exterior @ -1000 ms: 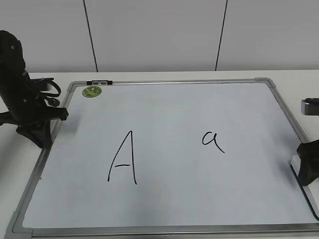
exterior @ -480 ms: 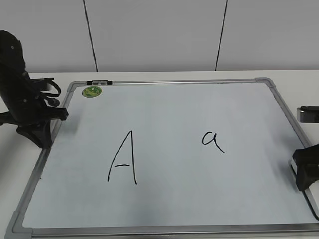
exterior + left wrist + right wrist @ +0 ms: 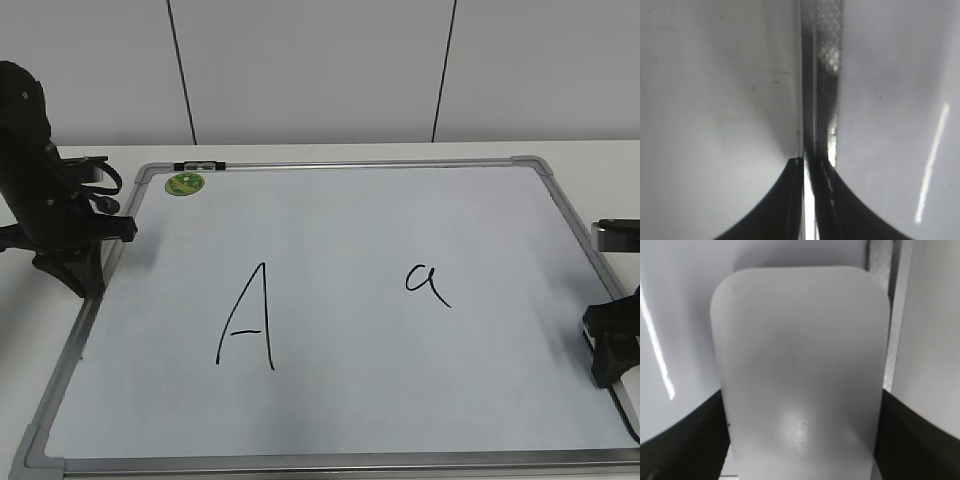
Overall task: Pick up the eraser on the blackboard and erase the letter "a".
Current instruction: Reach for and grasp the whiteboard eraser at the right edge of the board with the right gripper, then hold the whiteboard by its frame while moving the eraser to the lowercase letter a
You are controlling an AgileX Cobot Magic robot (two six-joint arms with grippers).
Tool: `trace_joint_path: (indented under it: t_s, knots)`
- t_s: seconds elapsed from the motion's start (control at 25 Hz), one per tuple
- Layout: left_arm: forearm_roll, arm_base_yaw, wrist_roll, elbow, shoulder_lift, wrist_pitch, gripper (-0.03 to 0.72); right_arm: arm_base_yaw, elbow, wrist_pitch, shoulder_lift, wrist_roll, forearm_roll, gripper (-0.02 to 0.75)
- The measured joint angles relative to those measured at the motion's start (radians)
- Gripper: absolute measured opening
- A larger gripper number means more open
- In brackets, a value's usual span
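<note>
Eraser (image 3: pixel 800 370) between right fingers (image 3: pixel 680 440): smooth white plastic, soft sheen. Board (image 3: pixel 340 240): glossy white face, streak glare. Frame (image 3: pixel 827 75) ahead of left fingers (image 3: pixel 785 200): silvery metal, dimpled texture. Fingers: matt black.

Right tool (image 3: pixel 612 350) cut by right edge of exterior view; only 1 dark finger shows, grip state unreadable there. Eraser (image 3: pixel 800 370) fills right wrist view, blurred, near end cut by bottom edge; lettering illegible. Blackboard (image 3: pixel 350 463) lower right corner out of frame. Left tool (image 3: pixel 807 165) blurred, finger bases run off bottom edge. Green magnet (image 3: pixel 185 184) print too small to read.
</note>
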Motion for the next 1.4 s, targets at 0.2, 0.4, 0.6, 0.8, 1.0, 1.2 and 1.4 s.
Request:
trace_joint_path:
  t_s: [0.2,0.4,0.6,0.8,1.0,1.2,1.4]
  knots:
    - [0.000,0.000,0.000,0.000,0.000,0.000,0.041,0.000,0.000,-0.002,0.002,0.002,0.000,0.571]
    - [0.000,0.000,0.000,0.000,0.000,0.000,0.042,0.000,0.000,-0.004,0.002,0.002,-0.005,0.536]
    - [0.000,0.000,0.000,0.000,0.000,0.000,0.042,0.000,0.000,-0.004,0.002,0.002,-0.005,0.534]
    - [0.000,0.000,0.000,0.000,0.000,0.000,0.042,0.000,0.000,-0.006,0.002,0.002,-0.005,0.533]
    - [0.000,0.000,0.000,0.000,0.000,0.002,0.042,0.000,-0.028,0.027,0.008,0.003,0.030,0.533]
    - [0.000,0.000,0.000,-0.001,0.000,0.002,0.042,0.000,-0.139,0.179,0.008,0.029,0.057,0.533]
    - [0.000,0.000,0.000,-0.001,0.000,0.002,0.044,0.042,-0.260,0.267,0.024,0.039,0.088,0.533]
